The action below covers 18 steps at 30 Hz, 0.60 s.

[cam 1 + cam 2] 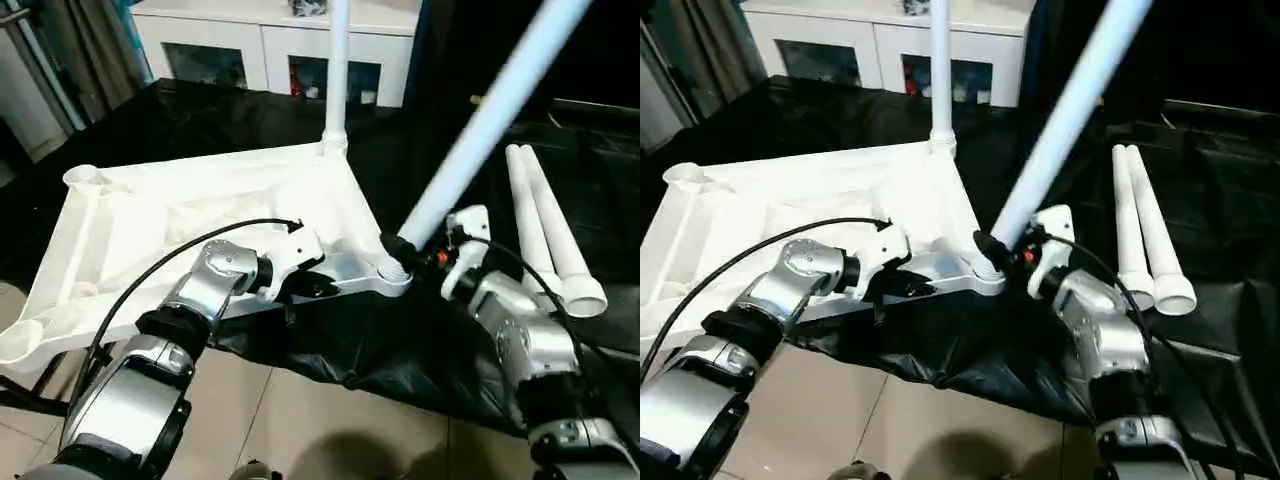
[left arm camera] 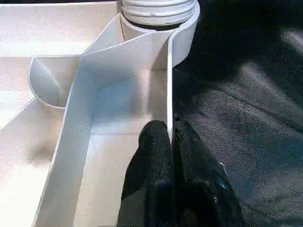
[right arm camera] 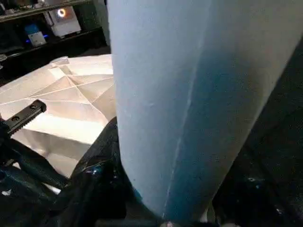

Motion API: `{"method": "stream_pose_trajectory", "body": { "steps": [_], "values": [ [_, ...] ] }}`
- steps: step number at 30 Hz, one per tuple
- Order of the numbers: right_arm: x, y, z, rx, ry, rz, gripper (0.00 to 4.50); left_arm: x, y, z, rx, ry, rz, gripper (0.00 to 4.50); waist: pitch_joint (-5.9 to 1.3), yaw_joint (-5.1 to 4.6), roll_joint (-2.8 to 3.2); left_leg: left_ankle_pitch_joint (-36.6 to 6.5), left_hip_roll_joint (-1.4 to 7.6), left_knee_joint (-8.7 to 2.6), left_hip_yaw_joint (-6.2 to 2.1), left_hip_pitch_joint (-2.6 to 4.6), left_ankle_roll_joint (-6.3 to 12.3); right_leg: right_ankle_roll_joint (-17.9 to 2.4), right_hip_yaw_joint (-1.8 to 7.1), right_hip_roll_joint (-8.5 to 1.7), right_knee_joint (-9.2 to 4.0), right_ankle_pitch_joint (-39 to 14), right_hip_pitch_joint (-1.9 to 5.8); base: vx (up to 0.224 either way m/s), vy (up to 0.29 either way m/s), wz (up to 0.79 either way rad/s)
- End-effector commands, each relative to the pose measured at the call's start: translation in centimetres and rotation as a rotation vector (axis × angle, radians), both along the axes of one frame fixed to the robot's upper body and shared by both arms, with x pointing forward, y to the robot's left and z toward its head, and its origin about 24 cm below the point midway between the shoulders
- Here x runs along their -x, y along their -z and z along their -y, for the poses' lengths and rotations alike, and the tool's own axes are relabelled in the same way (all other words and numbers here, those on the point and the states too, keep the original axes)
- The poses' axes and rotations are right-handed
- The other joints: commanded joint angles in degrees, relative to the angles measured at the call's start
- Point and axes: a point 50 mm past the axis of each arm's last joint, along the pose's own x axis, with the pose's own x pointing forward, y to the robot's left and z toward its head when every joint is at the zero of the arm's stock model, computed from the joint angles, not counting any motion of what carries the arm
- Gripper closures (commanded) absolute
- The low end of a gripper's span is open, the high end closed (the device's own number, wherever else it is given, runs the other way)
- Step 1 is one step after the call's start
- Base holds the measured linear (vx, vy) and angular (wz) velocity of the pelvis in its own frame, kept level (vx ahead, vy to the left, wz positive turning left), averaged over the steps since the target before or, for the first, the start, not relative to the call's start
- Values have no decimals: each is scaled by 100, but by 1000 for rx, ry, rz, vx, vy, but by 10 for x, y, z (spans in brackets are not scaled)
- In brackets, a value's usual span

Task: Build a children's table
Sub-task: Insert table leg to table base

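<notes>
Seating the tilted leg (image 1: 480,130) squarely in the near corner socket (image 1: 393,278) judged the step in hand: leg leans well off vertical, up and to the right, so needs bringing upright before any twist or push, else thread or collar likely to bind. Right gripper (image 1: 405,250) clamped round the leg's lower end, just above the socket; grip best kept low and firm while straightening. Left gripper (image 2: 171,142) pinched shut on the thin rim wall of the tabletop (image 1: 200,220), just beside that corner; should hold hard so the top does not slide on the cloth.

Tabletop lying underside up on the black-covered work table (image 1: 420,350), white plastic, ribbed, with rounded sockets at corners; near edge close to the work table's front edge. One upright leg (image 1: 337,70) already standing in the far corner socket. Two spare legs (image 1: 545,225) lying side by side on the cloth, right of the tabletop, well clear. White cabinet (image 1: 270,50) beyond.
</notes>
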Motion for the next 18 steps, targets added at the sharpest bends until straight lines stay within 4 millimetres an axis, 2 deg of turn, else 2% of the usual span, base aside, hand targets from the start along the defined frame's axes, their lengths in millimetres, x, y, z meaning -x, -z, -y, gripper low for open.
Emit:
{"method": "stream_pose_trajectory", "body": {
  "steps": [1,2,3,5,9,12,13,15,16,17,18],
  "values": [
    [11,26,13,89,50,-101,259,-6,-6,-6,-13,-40,37,450,-433,-3,-64,-896,252,-425,-88,89,378,-741,348,-571,-483,-1803,362,0,0,0],
    [11,25,12,98,51,-93,260,-6,-6,-6,-15,-42,38,450,-412,-12,-64,-996,246,-431,-87,102,364,-695,343,-570,-519,-1999,353,0,0,0],
    [11,25,12,98,49,-88,260,-6,-6,-6,-15,-43,38,450,-410,-10,-15,-1034,241,-429,-92,111,349,-678,339,-575,-529,-2080,353,0,0,0],
    [12,22,6,141,27,-52,260,-6,-5,-5,-21,-45,42,450,-387,-23,-43,-1174,244,-460,-95,143,309,-575,326,-567,-591,-2334,357,0,0,0],
    [14,20,4,135,43,-27,260,-6,-5,-5,-20,-47,40,450,-400,-25,-72,-1142,239,-472,-101,141,318,-562,340,-583,-586,-2316,378,0,0,0],
    [18,23,4,94,72,-28,260,-7,-5,-4,-20,-50,42,450,-397,-14,-43,-1128,244,-473,-103,145,330,-540,342,-587,-597,-2346,363,0,0,0],
    [22,26,3,71,70,-40,260,-7,-5,-4,-21,-48,41,450,-399,-19,-50,-1165,248,-480,-106,145,331,-535,338,-584,-599,-2343,366,0,0,0],
    [23,28,3,67,71,-49,260,-7,-5,-4,-23,-46,43,450,-400,-21,-19,-1201,251,-484,-113,150,329,-558,336,-581,-598,-2298,366,0,0,0],
    [24,29,3,72,69,-54,260,-7,-5,-4,-23,-45,43,450,-396,-25,-30,-1229,254,-486,-113,153,326,-574,339,-583,-602,-2287,363,0,0,0],
    [25,29,3,97,41,-61,260,-7,-6,-3,-28,-34,43,450,-394,-27,2,-1266,253,-488,-116,155,313,-582,336,-576,-605,-2288,362,0,0,0],
    [25,29,3,98,39,-62,260,-7,-6,-3,-29,-34,43,450,-393,-31,-13,-1277,252,-491,-115,153,311,-574,334,-572,-607,-2286,369,0,0,0]
  ]
}}
